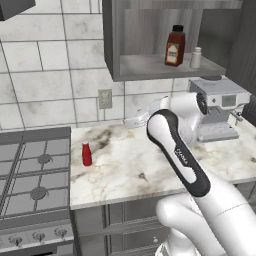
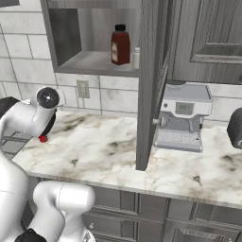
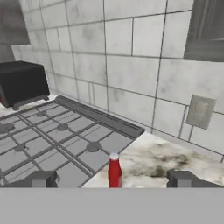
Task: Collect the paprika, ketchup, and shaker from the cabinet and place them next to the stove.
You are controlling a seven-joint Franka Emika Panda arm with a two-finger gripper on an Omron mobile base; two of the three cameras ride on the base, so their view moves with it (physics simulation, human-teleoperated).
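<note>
Ketchup (image 1: 86, 154) upright on the marble counter (image 1: 150, 165), just beside the stove (image 1: 35, 180) and clear of its grates; also seen from the hand camera (image 3: 114, 170), white cap up, at the counter's edge next to the burners. Paprika (image 1: 175, 46) upright on the shelf of the cabinet (image 1: 116, 50), toward the right of the opening, with the shaker (image 1: 196, 57) just to its right, near but apart. From the right base camera, same pair on the shelf: paprika (image 2: 120, 45) in front, shaker (image 2: 136, 58) partly hidden by the cabinet's side panel. Gripper (image 3: 114, 179) open wide, nothing between the fingertips (image 3: 41, 179), ketchup showing in the gap beyond them, not touched. Hand pointed toward the tiled wall and the stove's back corner, wall outlet (image 3: 200, 111) at the right. Arm bent over the counter in front of a grey coffee machine (image 1: 220, 107), which stands on the counter below the cabinet's right end. Dark toaster-like box (image 3: 24, 83) standing beyond the stove's far side.
</note>
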